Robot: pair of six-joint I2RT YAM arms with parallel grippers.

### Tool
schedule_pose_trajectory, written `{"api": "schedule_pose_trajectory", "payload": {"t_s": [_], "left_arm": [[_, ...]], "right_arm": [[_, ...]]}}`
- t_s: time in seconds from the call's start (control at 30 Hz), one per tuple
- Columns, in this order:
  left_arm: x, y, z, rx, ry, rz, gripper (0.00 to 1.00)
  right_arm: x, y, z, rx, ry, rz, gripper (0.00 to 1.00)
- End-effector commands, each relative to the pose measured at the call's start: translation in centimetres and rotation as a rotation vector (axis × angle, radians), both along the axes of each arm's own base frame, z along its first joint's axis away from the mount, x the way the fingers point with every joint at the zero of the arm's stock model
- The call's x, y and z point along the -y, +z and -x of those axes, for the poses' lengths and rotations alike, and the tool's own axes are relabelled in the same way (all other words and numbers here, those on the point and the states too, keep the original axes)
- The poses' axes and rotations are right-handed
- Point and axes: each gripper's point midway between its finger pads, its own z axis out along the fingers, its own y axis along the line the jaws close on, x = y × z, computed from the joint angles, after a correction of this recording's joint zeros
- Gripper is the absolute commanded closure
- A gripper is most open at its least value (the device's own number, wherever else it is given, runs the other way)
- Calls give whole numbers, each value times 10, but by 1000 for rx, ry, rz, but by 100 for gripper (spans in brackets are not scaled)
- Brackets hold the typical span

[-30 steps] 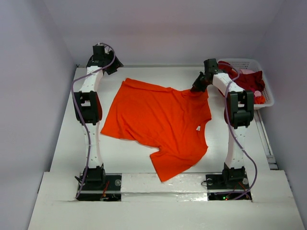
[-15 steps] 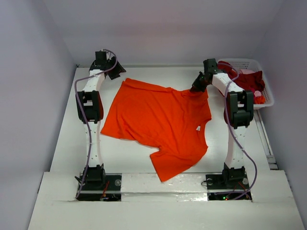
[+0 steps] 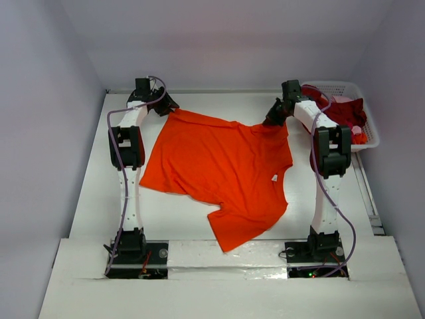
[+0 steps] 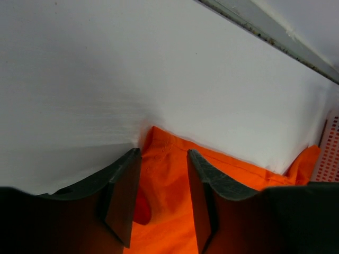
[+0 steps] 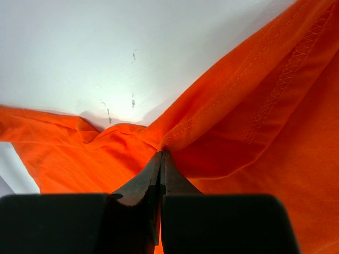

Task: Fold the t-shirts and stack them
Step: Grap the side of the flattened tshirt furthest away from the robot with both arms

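Observation:
A bright orange t-shirt (image 3: 219,169) lies spread flat on the white table (image 3: 93,193). My left gripper (image 3: 170,106) is at its far left corner. In the left wrist view that corner (image 4: 164,180) lies between the fingers of the left gripper (image 4: 163,153), which stand apart on either side of it. My right gripper (image 3: 271,123) is at the shirt's far right corner. In the right wrist view the right gripper (image 5: 161,153) is shut, pinching a bunched hem of the orange cloth (image 5: 254,106).
A white lattice basket (image 3: 373,129) stands at the far right of the table, holding dark red t-shirts (image 3: 346,111) and a pinkish one (image 3: 342,100). Its edge (image 4: 331,153) shows in the left wrist view. White walls enclose the table on the back and sides.
The left gripper has moved right and down from the back left corner onto the shirt's far left corner, and its jaws have narrowed a little. The right arm has stayed put.

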Motion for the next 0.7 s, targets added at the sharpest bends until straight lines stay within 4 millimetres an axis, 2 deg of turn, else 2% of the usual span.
{"api": "schedule_pose_trajectory", "payload": {"t_s": [0.0,0.67], "left_arm": [[0,21,-4,54,-30,3,64],[4,7,-1,19,-37,30,88]], "right_arm": [[-10,23,-19,87,14,-29,100],[-11,23,-23,91,15,-38,100]]}}
